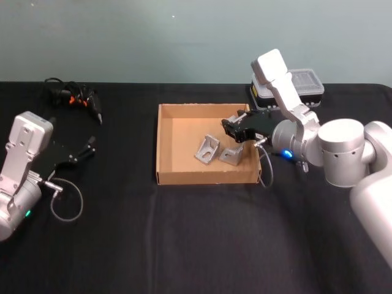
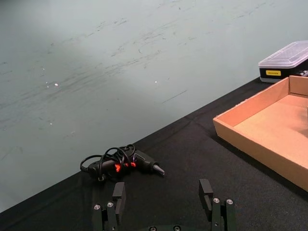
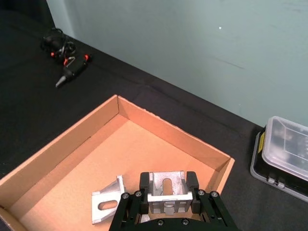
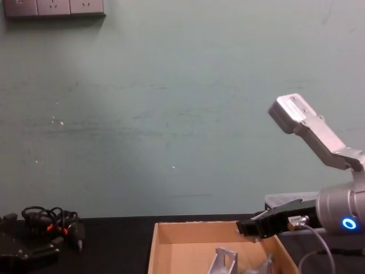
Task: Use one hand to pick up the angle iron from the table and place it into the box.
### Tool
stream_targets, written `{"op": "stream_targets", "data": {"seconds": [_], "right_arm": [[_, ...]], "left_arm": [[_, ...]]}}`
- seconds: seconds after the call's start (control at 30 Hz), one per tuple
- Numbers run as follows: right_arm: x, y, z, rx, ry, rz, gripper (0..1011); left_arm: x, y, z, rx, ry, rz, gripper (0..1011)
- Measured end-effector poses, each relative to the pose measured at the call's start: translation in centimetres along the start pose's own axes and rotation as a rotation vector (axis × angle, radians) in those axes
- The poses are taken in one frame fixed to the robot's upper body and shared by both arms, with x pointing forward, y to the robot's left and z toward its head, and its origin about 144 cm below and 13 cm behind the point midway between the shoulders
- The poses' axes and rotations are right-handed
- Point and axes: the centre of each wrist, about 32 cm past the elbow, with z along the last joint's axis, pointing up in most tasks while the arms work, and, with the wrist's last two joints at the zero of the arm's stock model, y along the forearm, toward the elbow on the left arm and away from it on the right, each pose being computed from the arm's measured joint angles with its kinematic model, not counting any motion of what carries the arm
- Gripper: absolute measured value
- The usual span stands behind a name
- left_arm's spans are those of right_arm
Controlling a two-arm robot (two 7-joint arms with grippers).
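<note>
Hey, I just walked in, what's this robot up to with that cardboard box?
The right gripper is over the right side of the cardboard box, shut on an angle iron that it is placing inside. Two other angle irons already lie on the box floor beside it. The left gripper is parked open over the black table at the left, away from the box. A black-and-orange tool and a clear-lidded case sit untouched at the back.
</note>
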Motion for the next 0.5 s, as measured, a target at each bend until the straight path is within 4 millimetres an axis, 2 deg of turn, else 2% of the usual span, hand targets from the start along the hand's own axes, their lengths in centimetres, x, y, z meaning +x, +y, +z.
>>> {"op": "stream_targets", "data": {"seconds": [0.5], "right_arm": [[0.2, 2.3, 0.4, -0.041, -0.029, 0.011, 457]], "left_arm": [[0.0, 0.0, 0.0, 0.0, 0.0, 0.0, 1000]]}}
